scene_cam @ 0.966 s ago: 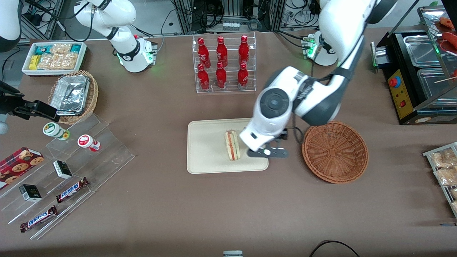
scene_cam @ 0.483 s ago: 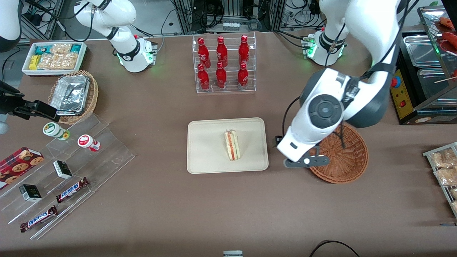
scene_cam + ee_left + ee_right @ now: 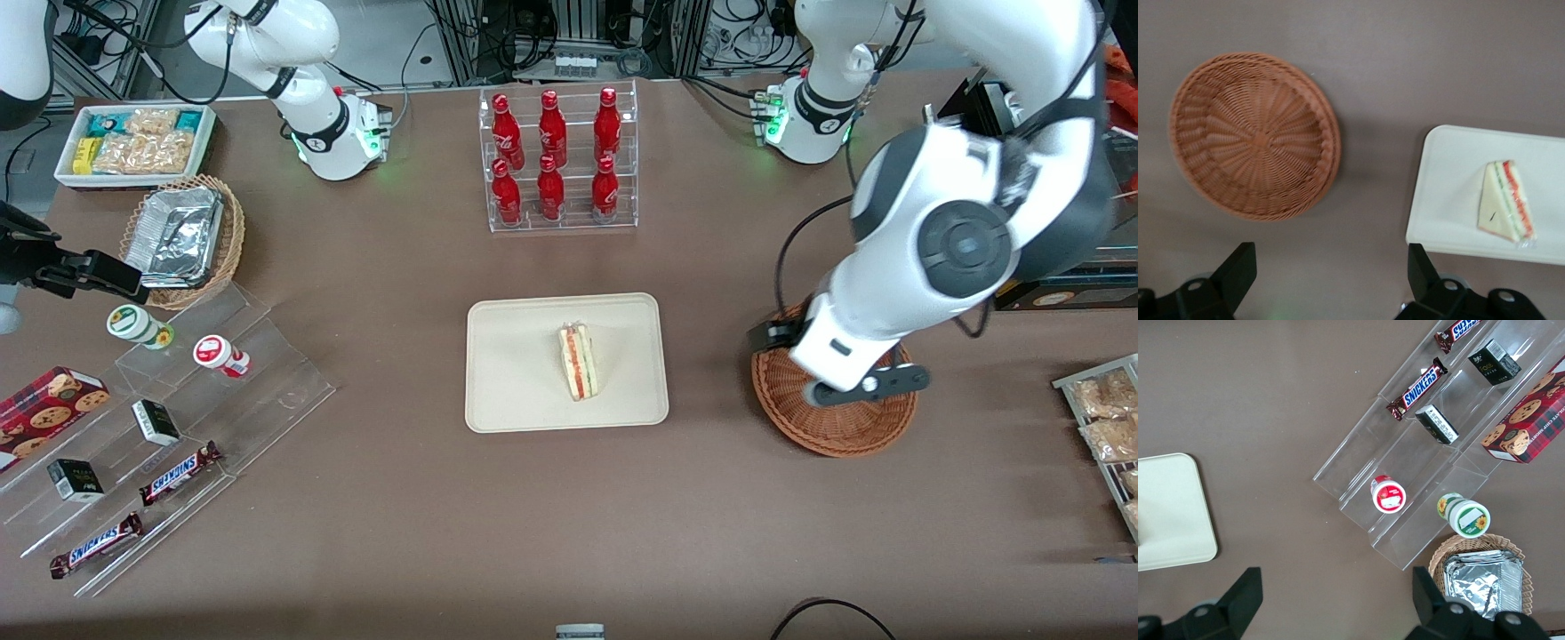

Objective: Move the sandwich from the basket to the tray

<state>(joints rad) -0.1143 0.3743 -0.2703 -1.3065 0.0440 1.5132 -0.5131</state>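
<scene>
Sandwich lies on the tray, flat on its side near the tray's middle, red and green filling edge facing away from the basket; in the wrist view the sandwich has its point aimed away from the gripper fingers. Tray taken as landmark: cream, rectangular, on the brown table, roughly at table centre. Basket sits beside the tray toward the working arm's end of the table, apart from it with a strip of bare table between; the wrist view shows the basket with nothing in it and the tray corner near it. Gripper hangs above the basket, well apart from the tray and sandwich, holding nothing; in the wrist view the gripper has its two dark fingers spread wide, table surface visible between them. Clear rack of six red bottles stands farther from the front camera than the tray. Clear stepped display with chocolate bars and small jars lies off the tray toward the parked arm's end, with a tan wicker basket of foil containers just past it.
</scene>
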